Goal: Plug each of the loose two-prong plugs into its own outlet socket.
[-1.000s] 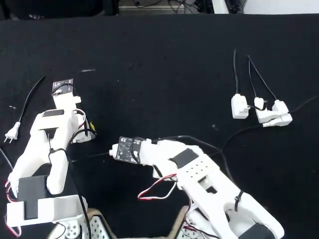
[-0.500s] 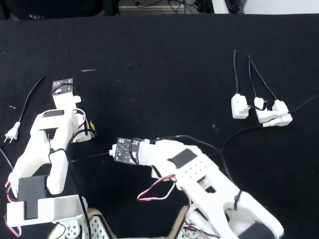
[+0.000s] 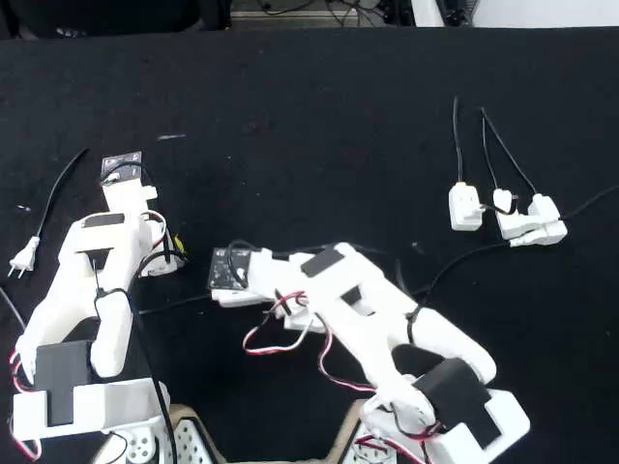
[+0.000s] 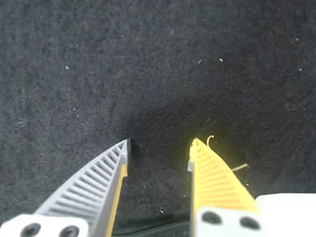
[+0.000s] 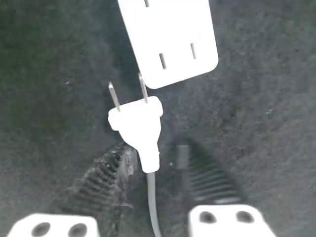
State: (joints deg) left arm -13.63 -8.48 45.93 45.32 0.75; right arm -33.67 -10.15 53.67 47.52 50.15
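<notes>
The step in hand looks like taking hold of a plug [image 5: 136, 123]. It lies flat on the black cloth [image 5: 49, 74] just short of the white outlet block [image 5: 168, 39], with its prongs aimed at the block. One prong tip meets the block's near edge and the other ends just beside its corner.

The right claw [image 5: 156, 154] is narrowly parted astride the plug's cord end, on the side away from the block. One finger is against the plug and the other is slightly clear.

Next, I judge, it must close, lift and tip the prongs down onto a pair of slots in the block's face.

The left claw [image 4: 159, 144] hangs about half open over the black cloth, holding nothing.
</notes>
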